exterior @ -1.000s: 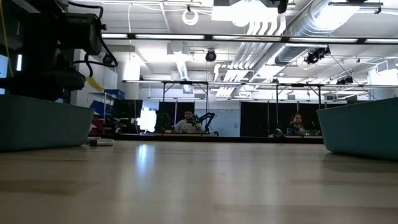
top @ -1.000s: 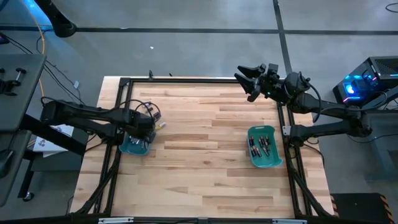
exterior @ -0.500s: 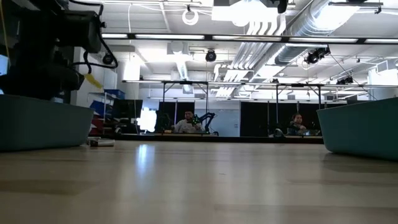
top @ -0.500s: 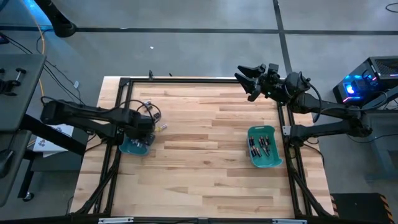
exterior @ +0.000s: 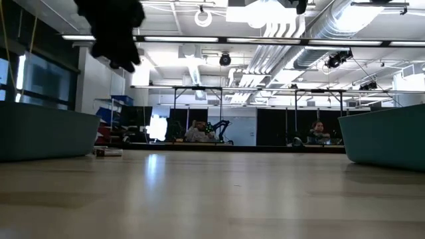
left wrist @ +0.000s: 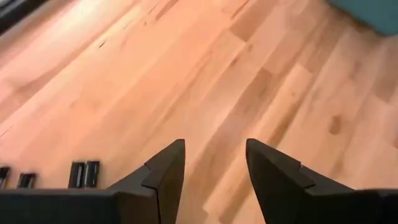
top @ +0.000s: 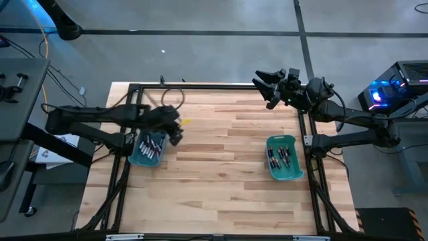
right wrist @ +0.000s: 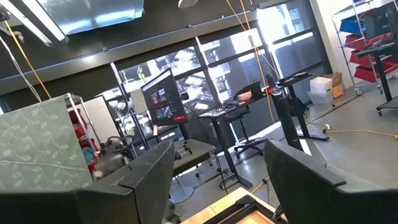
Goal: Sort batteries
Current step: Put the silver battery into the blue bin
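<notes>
Apparently I'm nearly done: batteries (top: 150, 146) lie in the left bin (top: 136, 157) and the right bin (top: 283, 173), my left gripper (top: 175, 135) empty and parted, the right gripper (top: 266, 86) waiting wide.

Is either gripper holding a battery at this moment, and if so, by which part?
Nothing is held. The left gripper shows bare table between open fingers; the right gripper is open and empty too.

Grey floor (top: 200, 47), ceiling strip lights (exterior: 279, 41)
</notes>
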Motion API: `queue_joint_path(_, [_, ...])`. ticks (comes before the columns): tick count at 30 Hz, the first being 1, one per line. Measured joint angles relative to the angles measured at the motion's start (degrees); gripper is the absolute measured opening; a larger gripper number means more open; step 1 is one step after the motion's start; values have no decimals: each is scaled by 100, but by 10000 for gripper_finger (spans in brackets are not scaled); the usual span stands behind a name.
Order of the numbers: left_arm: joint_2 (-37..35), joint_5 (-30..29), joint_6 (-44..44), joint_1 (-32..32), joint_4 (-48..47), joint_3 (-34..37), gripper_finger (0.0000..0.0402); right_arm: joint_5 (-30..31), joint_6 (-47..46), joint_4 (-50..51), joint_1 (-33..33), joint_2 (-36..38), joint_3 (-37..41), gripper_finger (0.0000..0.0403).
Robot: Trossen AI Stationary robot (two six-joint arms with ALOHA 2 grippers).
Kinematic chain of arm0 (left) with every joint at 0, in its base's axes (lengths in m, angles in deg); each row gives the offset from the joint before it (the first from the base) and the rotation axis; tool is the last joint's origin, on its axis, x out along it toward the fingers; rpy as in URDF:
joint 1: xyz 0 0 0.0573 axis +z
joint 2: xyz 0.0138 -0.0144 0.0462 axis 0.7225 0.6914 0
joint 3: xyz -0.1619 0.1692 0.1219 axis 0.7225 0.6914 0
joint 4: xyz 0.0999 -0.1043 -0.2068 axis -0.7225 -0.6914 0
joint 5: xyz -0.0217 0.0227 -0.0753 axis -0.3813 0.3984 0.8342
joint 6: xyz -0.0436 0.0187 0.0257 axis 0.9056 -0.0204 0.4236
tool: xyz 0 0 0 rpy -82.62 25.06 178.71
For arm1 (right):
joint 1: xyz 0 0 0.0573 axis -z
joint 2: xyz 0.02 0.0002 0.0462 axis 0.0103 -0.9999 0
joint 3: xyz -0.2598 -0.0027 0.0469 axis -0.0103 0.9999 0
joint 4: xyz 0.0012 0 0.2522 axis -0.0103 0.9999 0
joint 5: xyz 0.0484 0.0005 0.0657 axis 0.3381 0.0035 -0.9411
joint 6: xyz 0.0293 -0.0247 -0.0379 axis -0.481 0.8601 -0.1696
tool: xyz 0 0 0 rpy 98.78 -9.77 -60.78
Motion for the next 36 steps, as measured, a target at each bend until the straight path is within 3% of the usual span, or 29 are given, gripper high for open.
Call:
queue_joint_path(8, [1653,1339,0,857,126,11,177,-139,-178,0,-4,0,0,243])
queue_joint_path(15, [2562,1107,-202,1130,65,13,186,-189,-413,1,-4,0,0,243])
queue_joint_path(21, [3064,687,-222,1242,-342,15,186,-191,-450,0,-4,0,0,243])
queue_joint_path(26, [3362,683,-477,1266,-289,15,185,-194,-450,0,-4,0,0,243])
queue_joint_path(31, [3530,783,-613,1266,-258,-2,149,-194,-450,0,-4,0,0,243])
queue_joint_path(36, [3528,875,-814,1261,-113,3,59,-194,-450,0,-4,0,0,243])
